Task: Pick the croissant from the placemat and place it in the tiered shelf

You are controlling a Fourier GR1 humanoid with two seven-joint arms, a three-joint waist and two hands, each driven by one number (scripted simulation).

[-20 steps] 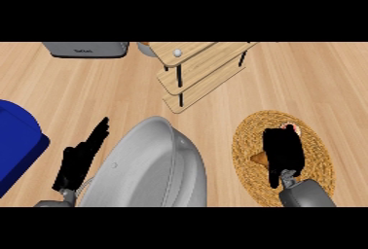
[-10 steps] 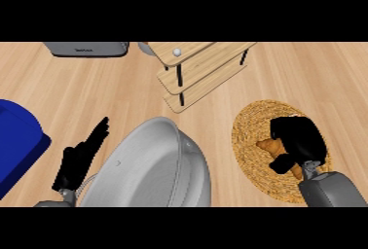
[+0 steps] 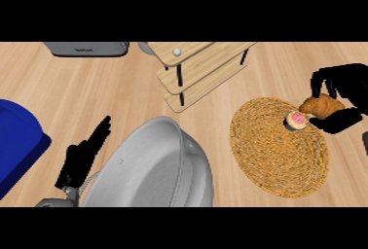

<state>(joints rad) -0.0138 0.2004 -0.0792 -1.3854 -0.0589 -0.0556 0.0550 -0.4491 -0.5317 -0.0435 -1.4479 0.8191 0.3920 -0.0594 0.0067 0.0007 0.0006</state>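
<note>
View looking steeply down on a light wooden table (image 3: pixel 86 92).

At the right edge of the frame, a little above the middle, my right robot hand (image 3: pixel 352 83) is curled round a golden-brown croissant (image 3: pixel 322 104), fingers above it and thumb below. The croissant sits in that grasp over the upper right rim of a round woven placemat (image 3: pixel 277 155), which fills the right centre of the frame. Just below and left of the croissant, a small round cake with a pink top (image 3: pixel 295 119) rests on the placemat.

The tiered shelf (image 3: pixel 205 73), made of pale wooden boards on thin black legs, stands at the upper centre, well apart from the croissant and to its left. A small white ball (image 3: pixel 176 50) lies on its top board.

At the lower left, my left robot hand (image 3: pixel 79 160) rests with fingers straight and close together, pointing toward the upper right, holding nothing. Just beside it on the right is a large grey round pan (image 3: pixel 147 170) at the bottom centre. A deep blue object (image 3: pixel 18 141) is cut off by the left edge, and a grey toaster (image 3: pixel 86 48) sits at the upper left.
</note>
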